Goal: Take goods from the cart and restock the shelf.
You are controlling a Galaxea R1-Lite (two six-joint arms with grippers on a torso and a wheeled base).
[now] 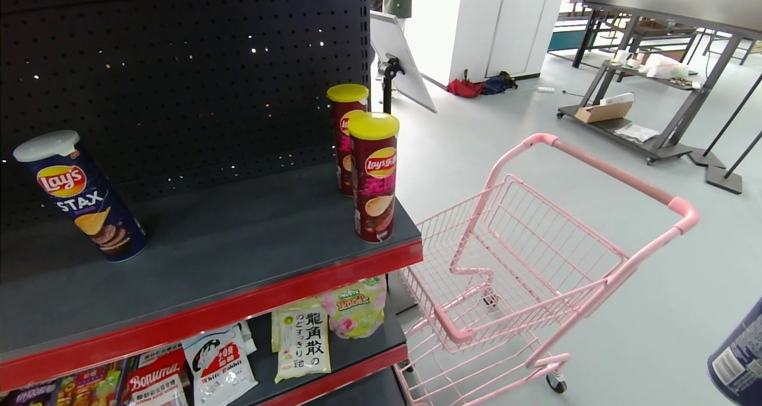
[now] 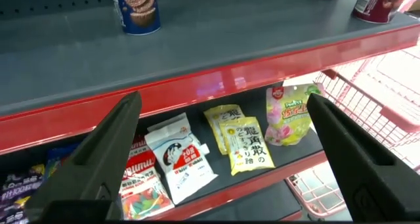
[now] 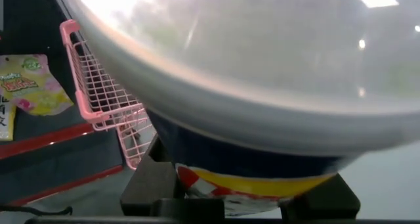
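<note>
A blue chip can (image 1: 738,361) shows at the lower right corner of the head view, beside the pink cart (image 1: 601,166). My right gripper (image 3: 236,201) is shut on that can (image 3: 262,119), whose pale lid looms close to the wrist camera. The cart's basket holds nothing. On the dark upper shelf (image 1: 238,233) stands another blue chip can (image 1: 83,197) at the left, tilted in this view, and two maroon cans (image 1: 374,180) with yellow lids at the right end. My left gripper (image 2: 223,102) is open in front of the shelf's red edge, holding nothing.
Snack bags (image 1: 300,337) lie on the lower shelf (image 2: 289,165). A black pegboard (image 1: 178,66) backs the upper shelf. A wide bare stretch of shelf lies between the blue can and the maroon cans. Racks (image 1: 655,96) and a white board (image 1: 402,55) stand farther off on the grey floor.
</note>
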